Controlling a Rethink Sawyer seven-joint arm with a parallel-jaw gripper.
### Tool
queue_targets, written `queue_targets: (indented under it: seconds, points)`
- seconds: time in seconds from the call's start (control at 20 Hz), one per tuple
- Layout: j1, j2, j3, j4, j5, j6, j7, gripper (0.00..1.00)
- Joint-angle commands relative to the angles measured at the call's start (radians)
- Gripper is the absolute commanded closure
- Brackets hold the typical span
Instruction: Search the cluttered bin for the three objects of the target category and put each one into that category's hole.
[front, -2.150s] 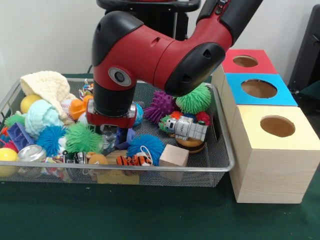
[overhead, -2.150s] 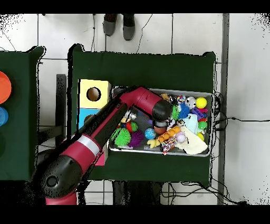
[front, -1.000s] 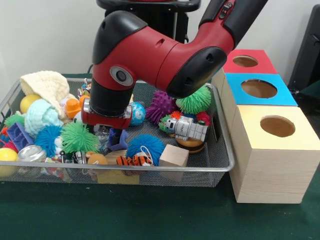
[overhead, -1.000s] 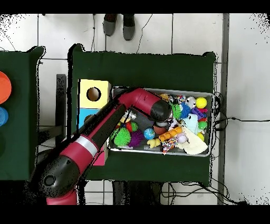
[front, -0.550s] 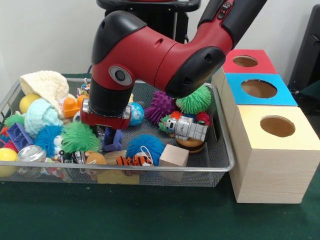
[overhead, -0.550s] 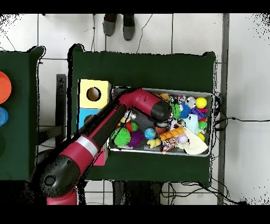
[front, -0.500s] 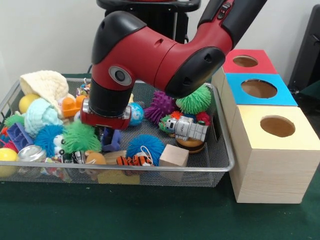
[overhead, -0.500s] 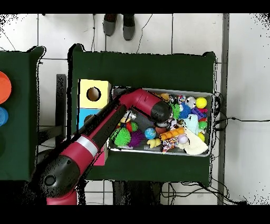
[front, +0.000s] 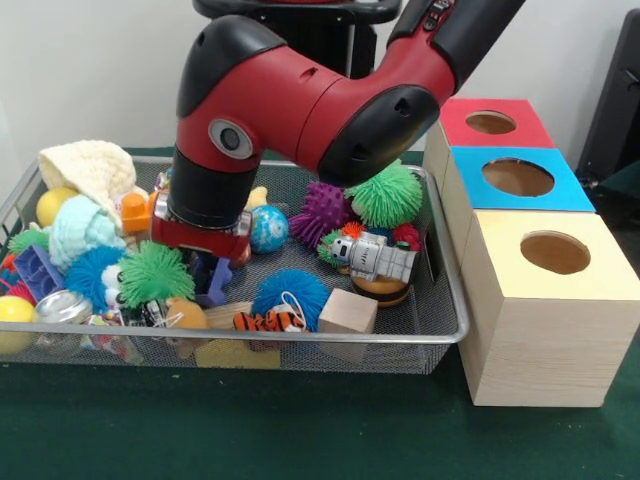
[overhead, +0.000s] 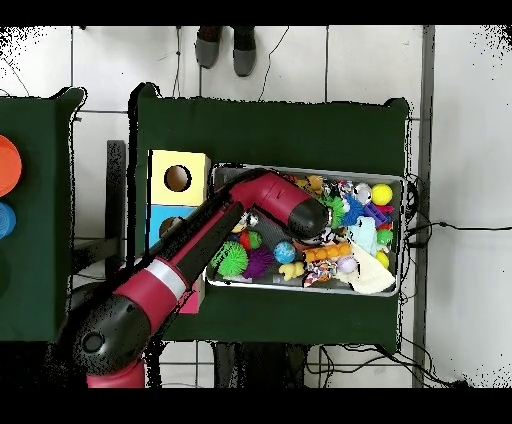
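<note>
While arm (front: 300, 100) shifted left, purple toy (front: 212, 278) trailed below; fingers' state unclear.

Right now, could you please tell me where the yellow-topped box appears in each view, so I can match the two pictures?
Front view: the yellow-topped box sits at the lower right, nearest the camera, just right of the wire bin.
Overhead view: the yellow-topped box sits at the upper left of the bin, on the green cloth.
Shared landmark: the round hole in its yellow top, with the blue-topped box next to it.
</note>
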Motion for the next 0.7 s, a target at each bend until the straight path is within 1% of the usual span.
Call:
queue_targets:
  seconds: [0.05,0.1,0.2,0.3,0.45,0.6,0.7]
  points:
    - [0.036,0.129,0.088,0.077,0.021,0.07,0.029,1.0]
    - [0.047,0.127,0.08,0.085,0.013,0.048,0.052,1.0]
    - [0.074,0.112,0.062,0.115,-0.01,-0.033,0.112,1.0]
    - [0.1,0.079,0.05,0.154,-0.029,-0.107,0.137,1.0]
    - [0.135,0.022,0.018,0.204,-0.077,-0.242,0.194,1.0]
    - [0.158,-0.018,-0.01,0.22,-0.121,-0.353,0.249,1.0]
    - [0.165,-0.031,-0.013,0.212,-0.13,-0.392,0.273,1.0]
